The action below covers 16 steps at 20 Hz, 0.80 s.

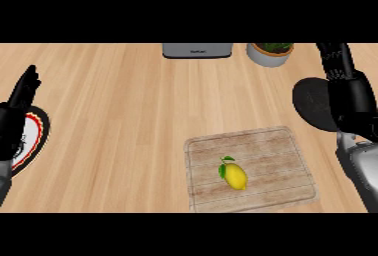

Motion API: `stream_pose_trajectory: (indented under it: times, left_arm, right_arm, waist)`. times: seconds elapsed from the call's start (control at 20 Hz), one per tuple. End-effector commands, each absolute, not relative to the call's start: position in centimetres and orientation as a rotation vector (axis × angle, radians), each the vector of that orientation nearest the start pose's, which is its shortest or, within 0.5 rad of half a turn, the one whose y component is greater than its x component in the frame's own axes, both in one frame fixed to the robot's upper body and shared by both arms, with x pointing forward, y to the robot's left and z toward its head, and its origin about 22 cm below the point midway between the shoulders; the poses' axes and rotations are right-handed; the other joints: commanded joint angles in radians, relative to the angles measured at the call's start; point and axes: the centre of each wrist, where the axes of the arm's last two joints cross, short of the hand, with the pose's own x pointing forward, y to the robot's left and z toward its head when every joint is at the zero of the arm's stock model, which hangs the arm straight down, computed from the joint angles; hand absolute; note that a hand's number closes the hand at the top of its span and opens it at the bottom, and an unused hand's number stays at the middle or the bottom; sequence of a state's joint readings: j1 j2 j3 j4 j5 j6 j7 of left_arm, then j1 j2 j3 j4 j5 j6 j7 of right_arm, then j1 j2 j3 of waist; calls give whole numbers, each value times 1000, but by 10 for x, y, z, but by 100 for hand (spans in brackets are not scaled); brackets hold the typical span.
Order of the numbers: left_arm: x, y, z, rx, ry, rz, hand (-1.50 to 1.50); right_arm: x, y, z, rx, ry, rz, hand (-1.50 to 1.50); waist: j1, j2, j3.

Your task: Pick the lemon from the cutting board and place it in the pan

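- I look steeply down on a pale wooden bench [118, 100] with grain running away from me.
- The lemon [235, 176] lies on the cutting board [280, 145], a little below and left of the board's middle. It is yellow, with a small green leaf at its upper end, and nothing touches it.
- The cutting board is light wood with grooves across it, sitting slightly turned in the lower right part of the bench.
- My right hand [353, 100] shows at the right edge, above and to the right of the board and well apart from the lemon. Its fingers point up and away from me, straight and holding nothing. The grey forearm runs down to the lower right corner.
- A dark round shape, the pan [310, 102], lies beneath that hand; the hand and arm hide most of it.
- My left hand [18, 107] rests at the left edge, fingers up, straight and close together, holding nothing.
- Under the left hand is a round plate [37, 135] with a dark rim and a red ring, partly hidden.
- At the far edge stand a grey appliance [198, 50] and, to its right, a white pot with a green plant [270, 52].
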<state>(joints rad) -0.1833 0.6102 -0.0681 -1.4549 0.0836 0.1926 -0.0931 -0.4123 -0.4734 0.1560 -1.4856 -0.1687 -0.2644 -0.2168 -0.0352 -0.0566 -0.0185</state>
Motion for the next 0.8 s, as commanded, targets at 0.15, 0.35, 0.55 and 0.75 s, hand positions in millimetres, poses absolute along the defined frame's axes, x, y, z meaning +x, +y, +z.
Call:
stream_pose_trajectory:
  times: [0.15, 0.35, 0.55, 0.75]
  left_arm:
    - [294, 299, 70, 310, -1769, -221, 0]
    - [296, 275, 53, 172, -1670, -129, 0]
    - [294, 280, 51, 190, -1632, -66, 0]
    - [290, 271, 45, 181, -1622, -60, 0]
  right_arm:
    - [307, -193, 77, 368, -1835, 856, 150]
    - [295, -203, 41, 561, -1658, 1184, 150]
    - [314, -277, 42, 483, -1932, 1153, -150]
    - [342, -336, 93, 411, -2029, 1235, -150]
  waist:
    - [117, 86, 15]
    - [92, 85, 21]
    - [56, 66, 22]
    - [60, 64, 21]
